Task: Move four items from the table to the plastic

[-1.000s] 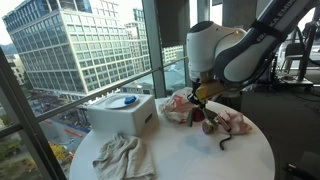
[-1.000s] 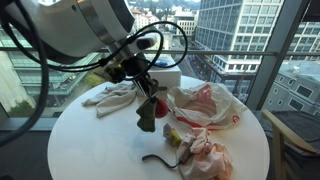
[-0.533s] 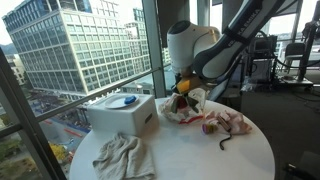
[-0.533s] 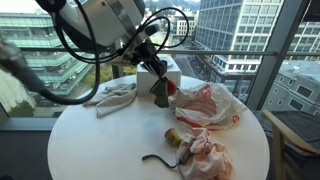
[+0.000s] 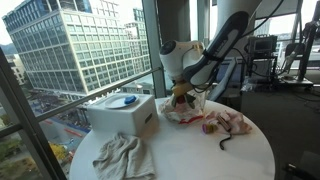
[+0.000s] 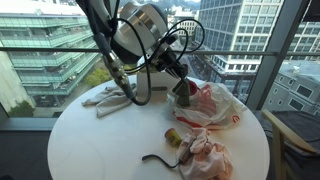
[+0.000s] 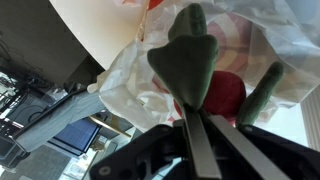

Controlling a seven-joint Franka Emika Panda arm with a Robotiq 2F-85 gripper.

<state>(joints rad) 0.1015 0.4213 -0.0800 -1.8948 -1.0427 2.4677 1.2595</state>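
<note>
Gripper: my gripper hangs over the plastic bag, at about 2 o'clock on the round table in an exterior view.
Jaws: narrow, pinched on the green item. In the wrist view I see both metal fingers meeting under its leafy top.
Held thing: soft-looking, with dark green pointed lobes and a red part at its 4 o'clock. I cannot tell what it is meant to be.
Height: the item is clear of the table, and the bag's white and red folds lie right beneath it. I cannot tell whether they touch.
Yellow item: a small yellow piece lies on the table near 7 o'clock from the bag.
Black cord: a thin dark cord lies at 6 o'clock on the table, beside a second crumpled heap.
Cloth: a pale cloth lies at 10 o'clock.
Box: a white box with a small blue item on top sits at the table's window edge.
</note>
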